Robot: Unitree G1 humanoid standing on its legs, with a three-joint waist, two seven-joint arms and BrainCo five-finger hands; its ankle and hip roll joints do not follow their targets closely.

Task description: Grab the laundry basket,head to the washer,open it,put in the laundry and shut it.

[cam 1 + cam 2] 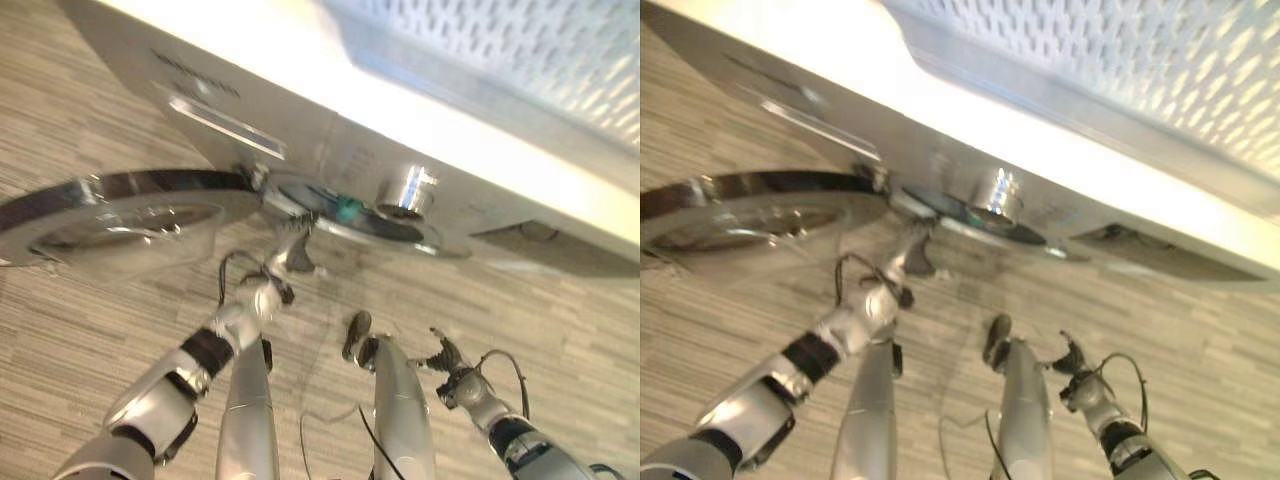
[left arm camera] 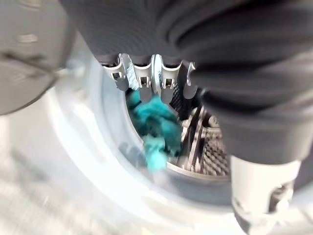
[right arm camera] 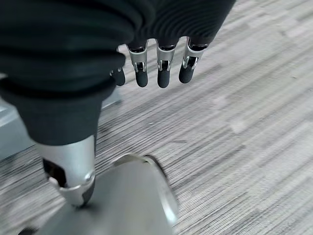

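The washer (image 1: 300,110) stands before the robot with its round door (image 1: 110,215) swung wide open to the robot's left, the glass and chrome rim facing up toward the head camera. The white perforated laundry basket (image 1: 520,50) sits on top of the machine, toward the robot's right. The left hand (image 1: 290,255) is raised to the drum opening (image 1: 345,215), just below the door hinge, and a patch of teal cloth shows at the mouth of the opening in the left eye view. In the left wrist view the teal laundry (image 2: 154,129) hangs inside the drum past the fingers (image 2: 144,81), bunched above and trailing down toward the lower lip of the opening, with the perforated metal drum wall (image 2: 210,156) behind it. The fingers reach down toward the cloth, but they are spread open and do not pinch it. The right hand (image 1: 447,358) hangs low over the grey wood-grain floor (image 1: 560,330), well apart from the washer; in its wrist view its fingers (image 3: 164,68) are loosely extended and its thumb (image 3: 73,181) stands apart, with nothing between them.
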